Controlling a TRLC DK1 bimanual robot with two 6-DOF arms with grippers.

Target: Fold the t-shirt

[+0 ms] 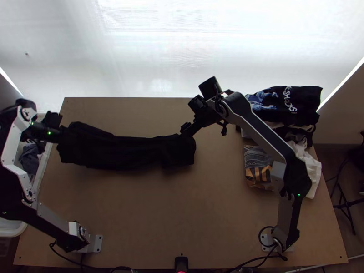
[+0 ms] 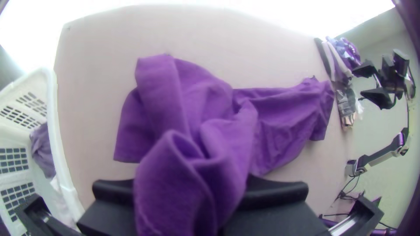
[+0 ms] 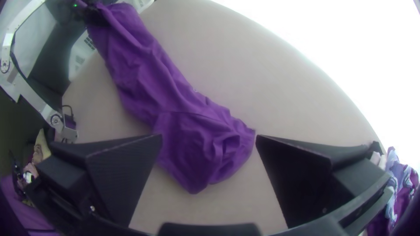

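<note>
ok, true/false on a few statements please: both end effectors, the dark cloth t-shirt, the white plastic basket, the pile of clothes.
1. The left black end effector holds the dark cloth t-shirt. True.
2. The right black end effector is clamped on the t-shirt. False: its fingers are wide apart.
3. The t-shirt is spread out flat. False: it forms a long, narrow bundle, bunched at the left end effector.
4. The white plastic basket stands at the right arm's side. False: it is on the left arm's side.
5. A pile of mixed clothes lies toward the right edge of the light wooden table. True.
</note>
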